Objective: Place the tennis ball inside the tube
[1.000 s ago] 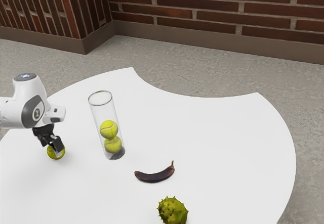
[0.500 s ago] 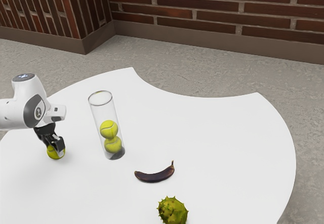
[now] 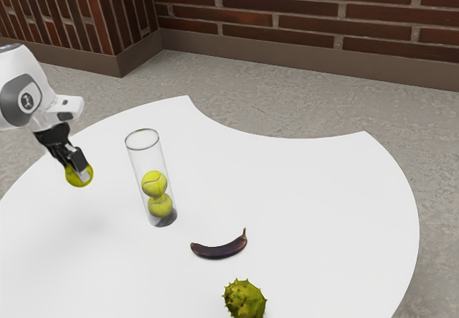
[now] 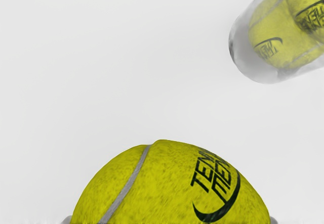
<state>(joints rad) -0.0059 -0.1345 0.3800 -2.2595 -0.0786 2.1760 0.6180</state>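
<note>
The claw (image 3: 77,174) is closed around the ball (image 3: 73,181), a finger on each side of it, and holds it in the air above the worktop (image 3: 315,210). The claw slants downward from the white arm (image 3: 21,88), which comes in at the exterior view's left. In the wrist view the ball has a pale seam and dark lettering with a curved stroke beneath, and grey bits of the claw touch it on two opposite sides.

Near the ball, toward the exterior view's right, the clear tube (image 3: 136,161) stands upright on the worktop, its round mouth open. The held ball is outside it, apart from its wall and lower than its rim. Inside are two more, the upper ball (image 3: 153,183) resting on the lower ball (image 3: 160,205), just over the tube's dark base.

Farther out lies a dark, curved banana (image 3: 219,250), its stem tipped up, and beyond that a spiky green fruit (image 3: 244,300), cut off by the exterior view's lower edge. The worktop is white, with a scooped-out edge. Past it are a grey floor (image 3: 287,106) and a brick wall (image 3: 301,9).
</note>
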